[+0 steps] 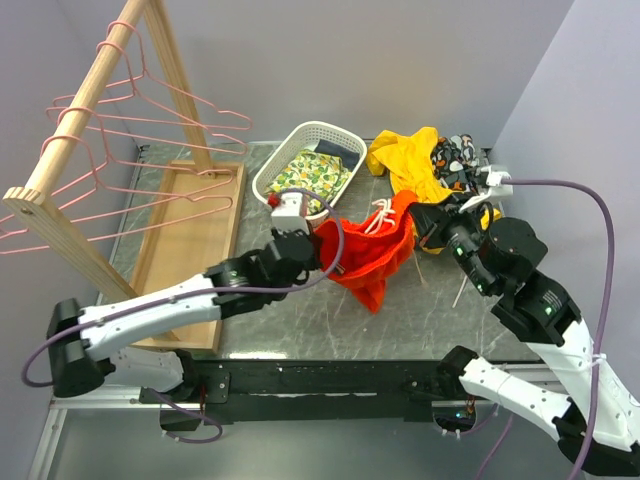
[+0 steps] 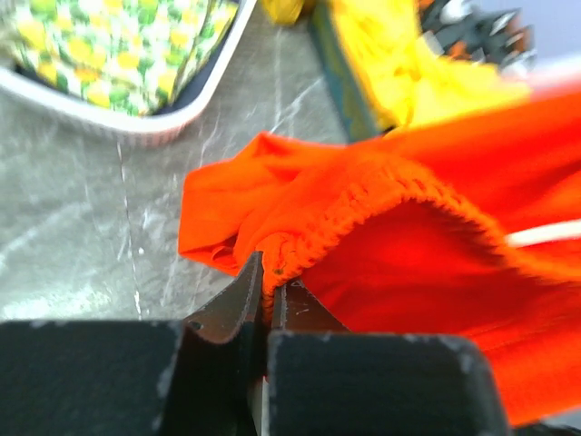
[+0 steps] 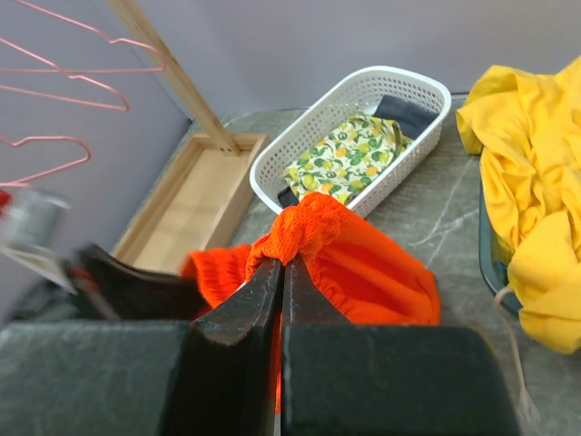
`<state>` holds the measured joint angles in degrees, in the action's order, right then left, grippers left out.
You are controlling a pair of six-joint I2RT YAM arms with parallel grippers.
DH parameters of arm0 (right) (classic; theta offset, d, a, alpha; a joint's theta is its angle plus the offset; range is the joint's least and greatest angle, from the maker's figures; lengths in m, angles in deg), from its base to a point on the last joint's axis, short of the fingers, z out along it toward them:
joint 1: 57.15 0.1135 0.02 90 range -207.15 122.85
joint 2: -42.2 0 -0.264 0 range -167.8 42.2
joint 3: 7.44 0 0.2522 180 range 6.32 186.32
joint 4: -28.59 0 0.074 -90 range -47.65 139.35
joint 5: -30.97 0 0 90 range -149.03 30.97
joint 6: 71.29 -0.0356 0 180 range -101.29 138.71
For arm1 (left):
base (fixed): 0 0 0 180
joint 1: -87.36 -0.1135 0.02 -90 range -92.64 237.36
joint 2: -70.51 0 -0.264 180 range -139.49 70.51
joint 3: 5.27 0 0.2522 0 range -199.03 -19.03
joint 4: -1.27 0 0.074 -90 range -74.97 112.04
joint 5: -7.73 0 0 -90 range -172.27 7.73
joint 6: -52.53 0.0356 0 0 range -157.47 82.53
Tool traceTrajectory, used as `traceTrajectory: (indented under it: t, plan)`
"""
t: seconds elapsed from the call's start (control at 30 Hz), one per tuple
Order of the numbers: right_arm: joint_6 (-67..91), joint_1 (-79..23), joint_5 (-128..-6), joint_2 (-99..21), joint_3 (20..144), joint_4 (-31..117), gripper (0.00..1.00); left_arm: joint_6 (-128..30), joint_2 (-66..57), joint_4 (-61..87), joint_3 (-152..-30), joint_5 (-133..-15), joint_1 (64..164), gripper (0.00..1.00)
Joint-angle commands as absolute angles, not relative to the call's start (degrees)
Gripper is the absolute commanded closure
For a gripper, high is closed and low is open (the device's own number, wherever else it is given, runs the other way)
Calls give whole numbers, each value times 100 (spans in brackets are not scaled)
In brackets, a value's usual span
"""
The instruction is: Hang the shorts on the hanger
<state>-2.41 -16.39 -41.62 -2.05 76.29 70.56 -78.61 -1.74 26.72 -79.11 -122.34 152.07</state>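
1 shorts (image 1: 365, 255) pinched by 2: left gripper (image 2: 265, 282), right gripper (image 3: 283, 263); 1 basket (image 1: 275, 160) behind.

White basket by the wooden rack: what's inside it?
A lemon-print cloth lies on top inside the white basket. A dark cloth peeks out at the far end and under the near edge. Whatever sits beneath them, and the basket's bottom, is covered.

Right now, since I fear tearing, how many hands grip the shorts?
2: the left hand pinches the shorts at their left end, the right hand at their right end. None hidden.
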Motion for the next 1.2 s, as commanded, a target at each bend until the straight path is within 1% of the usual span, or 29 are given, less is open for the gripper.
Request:
traceTrajectory:
  t: [0.0,0.07,0.1,0.17,0.2,0.27,0.3,0.37,0.4,0.47,0.5,0.53,0.57,0.6,0.63,0.67,0.7,0.73,0.77,0.8,0.83,0.87,0.9,0.97,1.0,1.03,1.1,1.13,1.17]
  plan:
    - [-265,-1601,-3978,-77,7697,6994,100,-7369,590,3608,-9229,-12016,15214,99]
    - [-142,-1601,-4083,-287,8160,7109,100,-7157,609,4042,-9784,-11936,15222,99]
    - [-107,-1601,-4136,-393,8373,7249,100,-7078,548,4496,-10344,-11901,15222,99]
    - [-37,-1593,-4398,-717,9065,7355,100,-6929,469,4833,-10883,-11875,15222,99]
    - [-27,-1601,-4452,-824,9304,7451,100,-6893,381,4982,-11364,-11857,15222,99]
    - [-62,-1601,-4401,-1157,10014,7679,100,-6832,249,5264,-11710,-11743,15222,99]
    - [-54,-1593,-4383,-1254,10175,7733,100,-6814,179,5335,-11999,-11716,15222,99]
    - [-62,-1601,-4138,-1448,10309,7891,100,-6858,30,5511,-12081,-11654,15222,99]
    - [-89,-1610,-4032,-1457,10221,7918,100,-6945,20,5503,-11881,-11646,15222,99]
    - [-246,-1636,-3900,-1265,9573,7840,100,-7059,107,5266,-11468,-11567,15222,99]
    - [-317,-1663,-3699,-1160,9266,7778,100,-7217,134,5152,-10961,-11541,15214,99]
    - [-396,-1741,-3636,-906,8601,7717,100,-7314,160,5047,-10704,-11497,15205,99]
    - [-579,-1811,-3601,-782,8238,7603,100,-7402,187,4802,-10458,-11462,15196,99]
    - [-677,-1864,-3687,-668,7869,7523,100,-7620,196,4704,-9968,-11444,15179,99]
    - [-860,-1978,-3784,-458,7117,7444,100,-7744,187,4572,-9719,-11435,15187,99]
    - [-941,-2014,-3863,-369,6752,7278,100,-7859,170,4301,-9473,-11409,15170,99]
    - [-1028,-2058,-3907,-289,6409,7216,97,-8051,152,4133,-8983,-11374,15161,99]
    - [-1221,-2119,-3960,-193,5806,7180,94,-8149,117,3992,-8752,-11347,15161,99]
    - [-1292,-2163,-4013,-157,5530,7093,91,-8211,-5,3860,-8550,-11260,15161,99]
    - [-1354,-2190,-4109,-113,5275,7022,81,-8342,-102,3589,-8182,-11242,15161,99]
    - [-1441,-2190,-4258,-61,4872,6952,73,-8404,-208,3491,-8040,-11233,15161,99]
    - [-1468,-2199,-4320,-51,4746,6890,64,-8448,-435,3403,-7916,-11233,15161,98]
    - [-1460,-2199,-4347,-51,4675,6916,48,-8484,-550,3211,-7689,-11137,15161,96]
    - [-1320,-2190,-4495,-51,4744,6977,34,-8484,-787,2990,-7416,-11066,15170,75]
    - [-1258,-2181,-4514,-34,4832,7004,24,-8458,-832,2893,-7327,-10987,15170,63]
    - [-1101,-2181,-4549,10,5068,7021,20,-8466,-841,2736,-7248,-10969,15170,43]
    - [-890,-2173,-4812,19,5350,6952,13,-8423,-763,2603,-7046,-10934,15170,33]
    - [-671,-2164,-4961,2,5612,6873,13,-8422,-693,2550,-6984,-10943,15161,25]
    - [-565,-2155,-5302,-33,5737,6655,13,-8431,-535,2549,-6879,-10969,15170,22]
